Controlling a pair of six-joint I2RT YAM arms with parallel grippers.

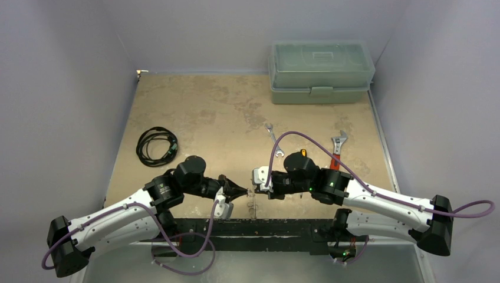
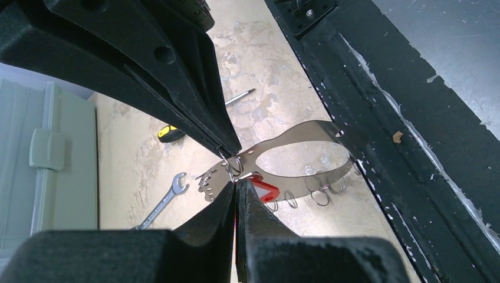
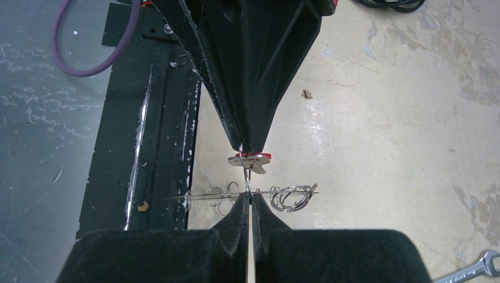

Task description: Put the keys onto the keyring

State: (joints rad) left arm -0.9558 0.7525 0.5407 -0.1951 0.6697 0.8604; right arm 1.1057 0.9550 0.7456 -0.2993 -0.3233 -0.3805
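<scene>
Left jaws shut on red-tagged key (image 2: 263,191) — right jaws pinch keyring (image 2: 301,132); contact mostly hidden.

The keyring (image 2: 312,130) is a thin, shiny, flat metal band bent into an oval loop. It is held upright, seen edge-on from the right wrist, near the front edge of the desk (image 2: 259,65). Small wire rings (image 2: 321,193) fringe its lower side. A tiny toothed silvery key (image 2: 206,184) hangs at one end, with a red tag (image 2: 266,191) beside it.
</scene>
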